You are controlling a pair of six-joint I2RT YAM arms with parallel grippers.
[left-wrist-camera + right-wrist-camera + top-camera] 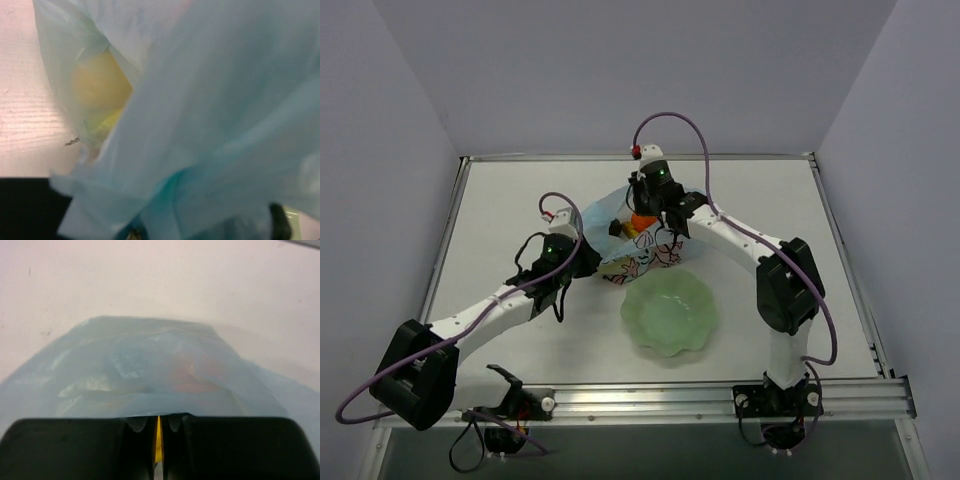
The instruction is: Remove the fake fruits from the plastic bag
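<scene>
The plastic bag (640,255) lies mid-frame in the top view. It looks thin, limp and slippery, and holds light, glossy fake fruits (642,222), so it is best pinched at its rim. The right gripper (159,426) is clenched, apparently on bag film. The left gripper (586,258) is smothered in film, so I cannot tell its grip.

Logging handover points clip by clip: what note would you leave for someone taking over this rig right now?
Left gripper: at the near-left side of the bag, buried in film; open or shut cannot be told.
Right gripper: jaws all but closed at the bag's far edge, a yellow sliver showing between them.
Fruits: an orange one and a yellow one show inside the bag.
Done: nothing out yet; no fruit in the green bowl.
Left: take every fruit out.
</scene>
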